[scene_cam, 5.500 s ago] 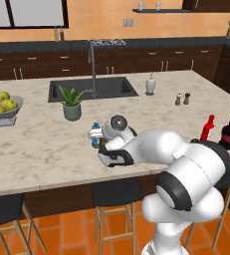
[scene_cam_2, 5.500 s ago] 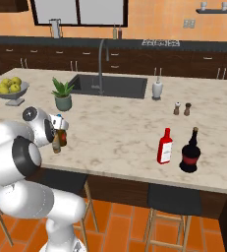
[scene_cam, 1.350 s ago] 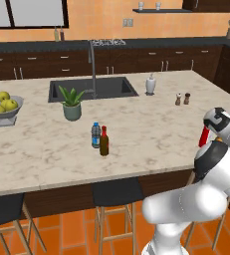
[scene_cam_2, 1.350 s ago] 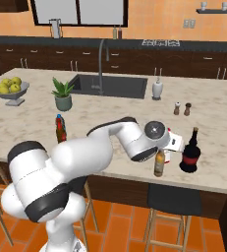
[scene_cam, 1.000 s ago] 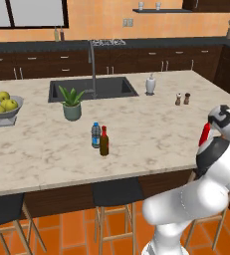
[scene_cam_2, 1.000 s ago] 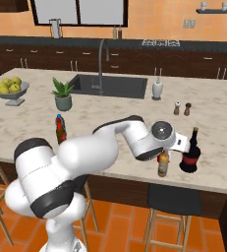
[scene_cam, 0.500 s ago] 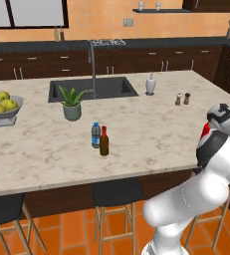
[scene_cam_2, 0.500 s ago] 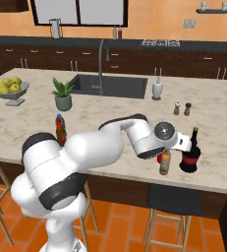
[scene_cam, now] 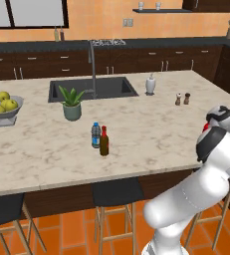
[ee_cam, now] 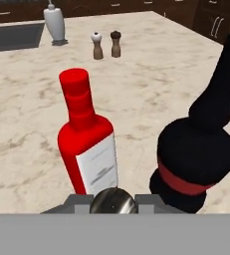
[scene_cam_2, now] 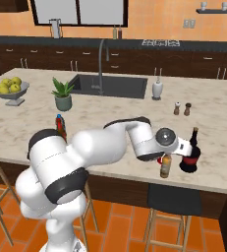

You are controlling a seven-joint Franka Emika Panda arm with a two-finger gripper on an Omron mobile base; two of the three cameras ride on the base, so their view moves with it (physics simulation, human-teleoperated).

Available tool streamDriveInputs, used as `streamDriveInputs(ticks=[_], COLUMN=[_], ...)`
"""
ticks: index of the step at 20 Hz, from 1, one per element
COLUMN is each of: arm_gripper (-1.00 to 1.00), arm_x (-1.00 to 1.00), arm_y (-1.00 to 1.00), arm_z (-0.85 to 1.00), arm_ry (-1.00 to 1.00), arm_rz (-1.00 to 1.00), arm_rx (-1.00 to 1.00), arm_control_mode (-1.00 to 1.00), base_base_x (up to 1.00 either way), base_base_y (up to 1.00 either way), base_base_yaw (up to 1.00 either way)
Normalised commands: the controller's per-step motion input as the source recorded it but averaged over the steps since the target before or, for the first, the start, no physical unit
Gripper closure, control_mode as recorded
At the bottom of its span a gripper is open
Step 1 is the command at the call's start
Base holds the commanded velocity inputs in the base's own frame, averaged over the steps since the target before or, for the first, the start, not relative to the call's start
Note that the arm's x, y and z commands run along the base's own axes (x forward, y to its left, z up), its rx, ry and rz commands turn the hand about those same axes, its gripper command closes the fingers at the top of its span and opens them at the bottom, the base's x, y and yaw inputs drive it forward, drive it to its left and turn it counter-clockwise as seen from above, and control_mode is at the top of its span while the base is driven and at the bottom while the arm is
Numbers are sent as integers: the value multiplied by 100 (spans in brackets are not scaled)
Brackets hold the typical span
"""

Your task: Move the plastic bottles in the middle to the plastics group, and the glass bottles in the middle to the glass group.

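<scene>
Marble table [scene_cam: 151,134] spans our left base view, where the water bottle [scene_cam: 95,135] touches a red-topped amber bottle [scene_cam: 104,142] mid-table. From the right base view, our claw [scene_cam_2: 167,158] grips another amber bottle [scene_cam_2: 165,166] beside the tall dark bottle [scene_cam_2: 190,152]. Hand view: red bottle [ee_cam: 88,139] stands just beside that dark bottle.

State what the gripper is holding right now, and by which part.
The gripper holds a slim amber-brown glass bottle by its neck or top, standing it on the marble counter beside the tall dark bottle and bright red bottle.

base views flank counter [scene_cam: 151,134]; hand view close.
</scene>
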Motion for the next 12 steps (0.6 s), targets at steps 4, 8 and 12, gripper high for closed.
streamDriveInputs(ticks=[4,8,12], arm_gripper=[100,100,100], arm_x=[11,29,19], arm_y=[-2,-8,-7], arm_z=[-1,1,0], arm_ry=[-1,-1,-2], arm_rz=[0,0,0], arm_rx=[0,0,0], arm_control_mode=[-100,-100,-100], base_base_x=[0,0,0], base_base_y=[0,0,0], base_base_yaw=[0,0,0])
